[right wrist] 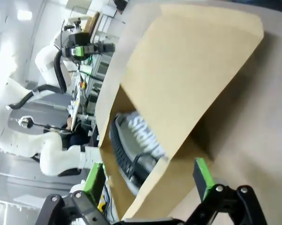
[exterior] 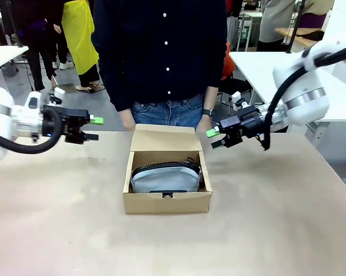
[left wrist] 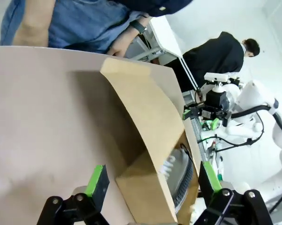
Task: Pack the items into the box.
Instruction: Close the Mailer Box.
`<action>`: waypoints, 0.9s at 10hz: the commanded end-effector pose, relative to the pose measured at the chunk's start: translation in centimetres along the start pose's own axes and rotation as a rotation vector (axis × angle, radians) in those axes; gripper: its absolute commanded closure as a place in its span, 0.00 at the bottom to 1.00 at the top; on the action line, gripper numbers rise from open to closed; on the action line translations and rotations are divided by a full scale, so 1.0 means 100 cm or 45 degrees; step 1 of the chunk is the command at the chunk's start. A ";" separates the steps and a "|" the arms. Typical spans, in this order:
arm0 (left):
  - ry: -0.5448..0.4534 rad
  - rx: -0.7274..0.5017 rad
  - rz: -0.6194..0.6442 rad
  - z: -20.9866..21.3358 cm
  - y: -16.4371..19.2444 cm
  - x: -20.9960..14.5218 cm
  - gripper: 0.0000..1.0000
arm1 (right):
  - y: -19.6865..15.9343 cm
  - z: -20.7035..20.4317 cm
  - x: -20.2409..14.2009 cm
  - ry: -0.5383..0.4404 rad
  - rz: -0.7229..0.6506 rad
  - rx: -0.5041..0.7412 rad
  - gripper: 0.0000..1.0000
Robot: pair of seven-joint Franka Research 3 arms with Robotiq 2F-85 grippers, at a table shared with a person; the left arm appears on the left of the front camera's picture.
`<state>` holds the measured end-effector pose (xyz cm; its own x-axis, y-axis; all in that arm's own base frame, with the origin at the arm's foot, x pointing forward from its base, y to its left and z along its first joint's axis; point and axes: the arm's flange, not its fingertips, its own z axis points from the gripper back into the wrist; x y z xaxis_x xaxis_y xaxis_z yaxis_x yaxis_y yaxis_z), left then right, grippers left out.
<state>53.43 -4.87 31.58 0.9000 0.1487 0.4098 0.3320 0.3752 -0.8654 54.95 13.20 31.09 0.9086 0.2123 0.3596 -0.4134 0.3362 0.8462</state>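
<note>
- Pouch [exterior: 165,176], pale grey-blue with a black zipper, lay inside the box [exterior: 167,202], filling most of it.
- Box sat on the desk [exterior: 57,218] nearer its far edge, about midway between the side edges, flap lid raised toward the person [exterior: 161,52].
- Left end effector [exterior: 94,129] hovered left of the box, fingers spread wide, holding nothing.
- Right end effector [exterior: 213,138] hovered just right of the lid, likewise wide and empty.

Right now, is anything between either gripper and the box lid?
Nothing visible. The left gripper and right gripper hang open on either side of the box, whose lid stands up at the back. The pouch lies inside; the person's hands stay behind.
</note>
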 end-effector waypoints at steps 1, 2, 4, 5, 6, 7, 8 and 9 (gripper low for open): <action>-0.051 -0.029 0.125 -0.044 0.027 0.022 0.00 | -0.018 -0.024 0.019 -0.100 -0.064 0.002 0.00; -0.037 -0.088 0.199 -0.062 0.034 0.023 0.00 | -0.028 -0.035 0.023 -0.121 -0.138 0.002 0.00; -0.032 -0.194 0.221 -0.087 0.036 0.025 0.00 | -0.040 -0.048 0.024 -0.118 -0.203 0.041 0.00; 0.035 -0.241 0.219 -0.097 0.033 0.022 0.00 | -0.040 -0.050 0.024 -0.127 -0.221 0.088 0.00; 0.132 -0.253 0.280 -0.103 0.032 0.020 0.00 | -0.036 -0.044 0.024 -0.177 -0.224 0.128 0.00; 0.016 -0.183 0.217 -0.096 0.040 0.019 0.00 | -0.046 -0.048 0.015 -0.094 -0.183 0.045 0.00; 0.016 -0.183 0.217 -0.096 0.040 0.019 0.00 | -0.046 -0.048 0.015 -0.094 -0.183 0.045 0.00; 0.016 -0.183 0.217 -0.096 0.040 0.019 0.00 | -0.045 -0.048 0.016 -0.114 -0.200 0.072 0.00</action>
<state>59.22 -12.08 26.17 0.9571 0.1727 0.2326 0.1970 0.2008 -0.9596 57.92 16.27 25.87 0.9640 0.0819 0.2529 -0.2658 0.3101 0.9128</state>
